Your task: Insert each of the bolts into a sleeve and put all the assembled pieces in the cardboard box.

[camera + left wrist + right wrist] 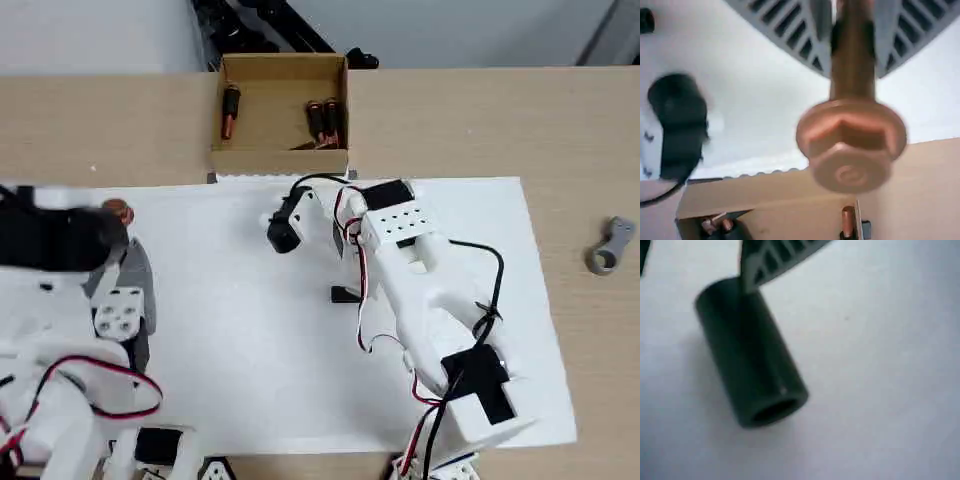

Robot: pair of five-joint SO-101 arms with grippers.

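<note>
My left gripper is pinching a copper bolt by its shank. A grey ribbed finger presses on each side, and the wide hexagonal head sticks out past the tips. In the high view, this bolt sits at the far left corner of the white mat, raised in my grip and not yet inside any sleeve. It is off to the left of the cardboard box and apart from it. The box stands open on the wooden table, touching the far edge of the mat. Three assembled pieces lie inside it: one piece alone along the left wall, and a pair lying side by side against the right wall. My right arm stretches from the near edge of the mat across its middle and stops a little short of the box. Beneath it a dark sleeve lies on its side on the mat, with one open end showing. A grey ribbed part of my right gripper touches the sleeve's other end. I cannot tell whether that gripper is spread or pressed together. A small grey part lies on the bare table, well to the right of the mat.
</note>
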